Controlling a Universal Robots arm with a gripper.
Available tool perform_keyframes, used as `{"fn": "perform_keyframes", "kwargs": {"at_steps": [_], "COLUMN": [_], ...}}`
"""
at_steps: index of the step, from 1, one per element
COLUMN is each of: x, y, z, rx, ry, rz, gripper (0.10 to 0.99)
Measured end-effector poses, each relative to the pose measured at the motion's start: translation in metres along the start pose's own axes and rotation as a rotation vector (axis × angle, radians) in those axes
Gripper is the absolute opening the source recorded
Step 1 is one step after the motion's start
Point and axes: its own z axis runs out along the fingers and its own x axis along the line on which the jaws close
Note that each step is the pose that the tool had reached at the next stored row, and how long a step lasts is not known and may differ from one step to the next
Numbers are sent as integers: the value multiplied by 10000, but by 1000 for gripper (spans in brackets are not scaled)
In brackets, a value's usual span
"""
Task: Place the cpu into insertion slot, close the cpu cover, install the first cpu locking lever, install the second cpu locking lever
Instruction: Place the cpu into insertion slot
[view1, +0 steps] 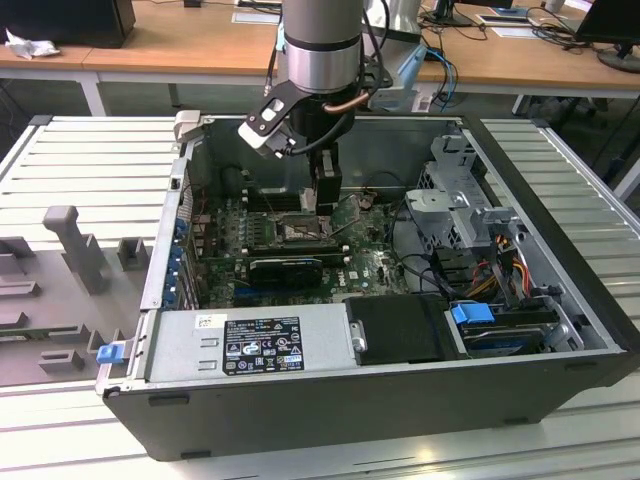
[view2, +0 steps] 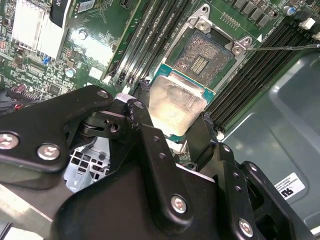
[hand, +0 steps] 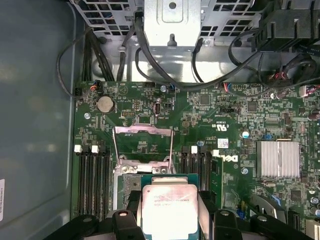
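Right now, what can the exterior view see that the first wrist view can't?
Exterior view: the whole computer case, the grey power supply, the slatted table and the robot's arm. First wrist view: the cpu, pale and square, pinched in the end effector, plus a round coin battery and a finned heatsink. Both: the green circuit board, with the end effector reaching down over it.
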Motion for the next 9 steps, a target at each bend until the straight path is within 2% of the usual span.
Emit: {"fn": "perform_keyframes", "kwargs": {"at_steps": [3, 9], "x": [16, 25], "y": [-5, -24], "z": [15, 107], "rx": [1, 1], "ry": [3, 10], "rz": [2, 1], "gripper": [533, 533]}}
